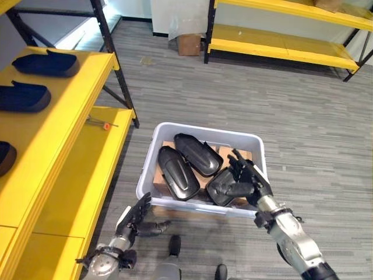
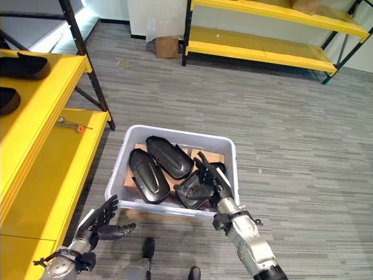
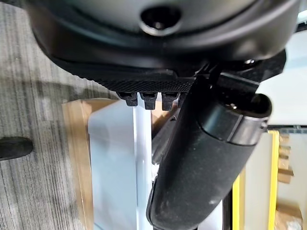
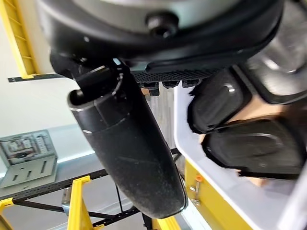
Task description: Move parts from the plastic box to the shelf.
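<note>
In the left eye view, three glossy black, teardrop-shaped parts (image 1: 195,166) lie on cardboard in the pale plastic box (image 1: 256,146) at centre. The right hand (image 1: 247,178), at 4 o'clock, spreads straight fingers over the nearest part. The left hand (image 1: 137,219), relaxed and empty, hovers at 7 o'clock outside the box. The yellow shelf (image 1: 76,116) at 9 o'clock holds similar dark parts, partly cut off. In the right wrist view, the thumb leaves the fingertips visible.
</note>
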